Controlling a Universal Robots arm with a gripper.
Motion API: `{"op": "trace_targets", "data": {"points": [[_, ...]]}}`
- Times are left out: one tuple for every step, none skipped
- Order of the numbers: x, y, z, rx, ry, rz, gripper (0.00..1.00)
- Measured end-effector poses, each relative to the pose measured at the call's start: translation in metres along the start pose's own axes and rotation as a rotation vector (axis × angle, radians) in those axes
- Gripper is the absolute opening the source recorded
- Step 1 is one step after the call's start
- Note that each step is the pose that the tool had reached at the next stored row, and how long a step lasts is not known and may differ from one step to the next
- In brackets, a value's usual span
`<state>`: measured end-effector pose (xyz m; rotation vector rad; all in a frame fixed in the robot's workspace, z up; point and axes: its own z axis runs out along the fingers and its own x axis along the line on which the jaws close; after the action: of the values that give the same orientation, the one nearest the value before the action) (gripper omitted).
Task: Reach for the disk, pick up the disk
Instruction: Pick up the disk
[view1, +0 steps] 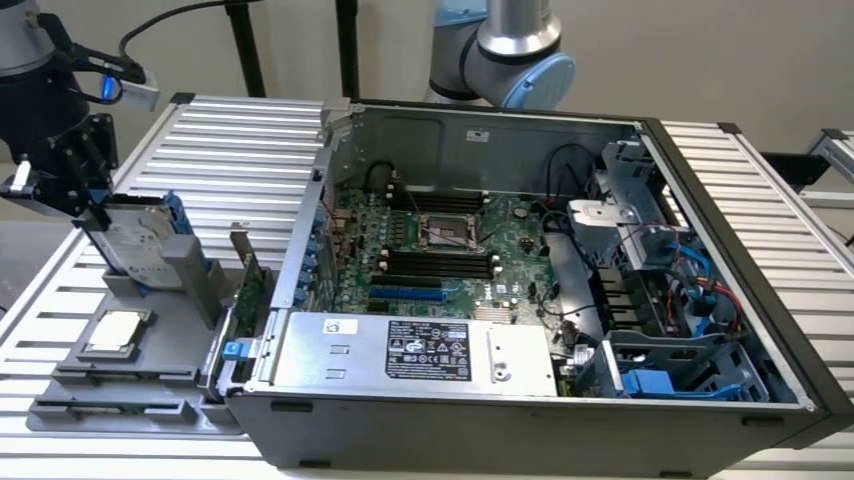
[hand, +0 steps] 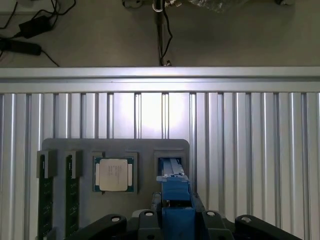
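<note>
Wrist view: your end effector sits nearest the lens, clamped on the disk, dark jaws tight against its blue rail on both sides.
Disk: upright, seen edge-on, lower end in a slot of the grey tray.
Tray: chip lies flat in the pocket just beside the disk's slot; two green memory sticks sit in slots on the chip's other side.
Worktop: ribbed aluminium under the tray; past its edge you see floor with black cables.
Exterior view: end effector grips the top of the disk at the exterior view's left; you see the silver face, white label and blue rails, slightly tilted.
Neighbours: chip nearer the camera on the same tray; open computer case to the exterior view's right, well apart from the end effector.
</note>
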<state>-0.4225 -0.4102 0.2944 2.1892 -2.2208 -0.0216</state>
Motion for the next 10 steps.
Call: {"op": "trace_targets", "data": {"points": [[0.0,0.0,-0.0003,0.0001,0.0,0.0,0.33],[0.0,0.0,-0.001,0.0,0.0001,0.0,0.33],[0.0,0.0,-0.0019,-0.0002,0.0001,0.0,0.33],[0.0,0.0,-0.003,-0.0002,0.0,0.0,0.33],[0.0,-0.0001,-0.0046,-0.0002,0.0,0.0,0.33],[0.0,-0.0002,-0.0067,-0.0002,0.0,0.0,0.33],[0.0,-0.0006,-0.0093,0.0,-0.0001,0.0,0.33],[0.0,-0.0009,-0.0125,0.0,-0.0002,0.0,0.33],[0.0,-0.0011,-0.0166,-0.0002,-0.0002,0.0,0.33],[0.0,-0.0013,-0.021,-0.0001,-0.0003,0.0,0.33]]}}
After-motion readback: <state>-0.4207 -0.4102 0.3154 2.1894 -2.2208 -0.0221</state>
